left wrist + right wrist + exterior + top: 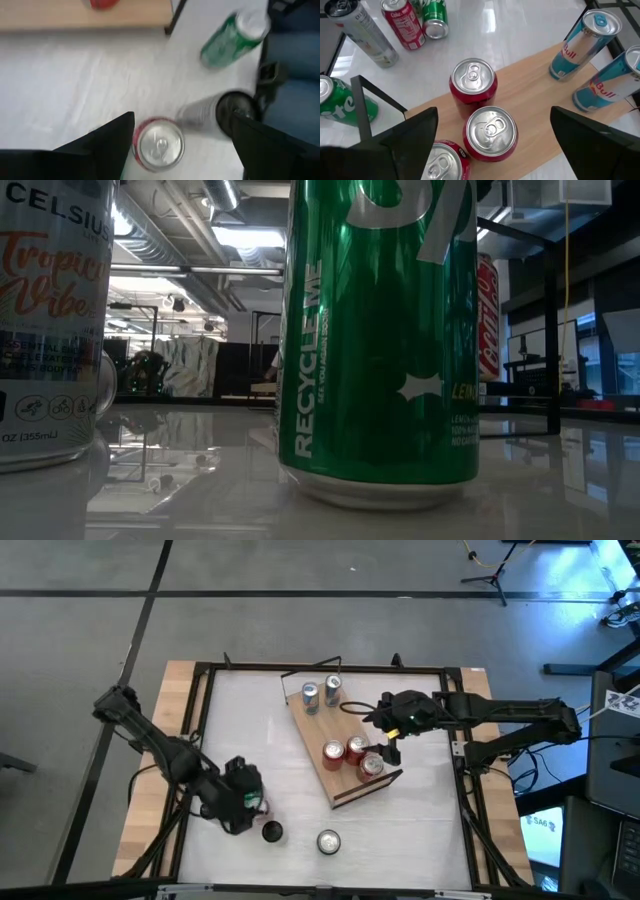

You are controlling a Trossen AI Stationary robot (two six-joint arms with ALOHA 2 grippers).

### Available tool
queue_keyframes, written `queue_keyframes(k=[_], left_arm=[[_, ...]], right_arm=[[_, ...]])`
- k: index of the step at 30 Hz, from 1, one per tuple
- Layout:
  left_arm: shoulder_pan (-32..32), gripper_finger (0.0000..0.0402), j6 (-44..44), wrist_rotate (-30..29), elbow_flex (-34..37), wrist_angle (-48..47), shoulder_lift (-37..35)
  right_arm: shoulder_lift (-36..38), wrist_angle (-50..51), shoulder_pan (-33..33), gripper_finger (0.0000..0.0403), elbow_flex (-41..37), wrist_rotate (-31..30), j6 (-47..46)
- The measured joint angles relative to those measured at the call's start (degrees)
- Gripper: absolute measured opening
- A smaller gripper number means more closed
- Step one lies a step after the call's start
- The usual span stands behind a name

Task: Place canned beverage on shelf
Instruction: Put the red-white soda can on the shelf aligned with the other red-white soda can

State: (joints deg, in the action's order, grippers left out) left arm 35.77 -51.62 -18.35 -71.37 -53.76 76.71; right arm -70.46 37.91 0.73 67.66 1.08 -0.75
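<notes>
Left wrist view: left gripper (182, 145) hanging wide open over red can (158, 144), prob. lining up pick; right gripper (492, 142) open above shelf (530, 107) w/ cans.

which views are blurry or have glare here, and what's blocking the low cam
Left wrist view: soft with motion blur, the red can and green can smeared. Low view: a tall green can fills the frame close up, and the glossy white tabletop mirrors the ceiling lights. Right wrist view: sharp.

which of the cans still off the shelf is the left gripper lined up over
The red can: it stands upright between the open left gripper's fingers. The green can and the dark-topped silver can stand farther off on the table.
</notes>
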Motion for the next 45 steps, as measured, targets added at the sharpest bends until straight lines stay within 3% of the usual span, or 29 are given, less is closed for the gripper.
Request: queue_keyframes(k=[14,45], left_arm=[[0.57,0.0311,-3.43,6.37,0.00,-7.20,9.16],[0.99,0.0311,-3.50,7.13,0.04,-7.49,9.20]], right_arm=[[-0.02,-0.02,0.04,0.0379,0.00,0.01,0.00],[-0.04,0.00,0.02,0.0379,0.00,-0.02,0.00]])
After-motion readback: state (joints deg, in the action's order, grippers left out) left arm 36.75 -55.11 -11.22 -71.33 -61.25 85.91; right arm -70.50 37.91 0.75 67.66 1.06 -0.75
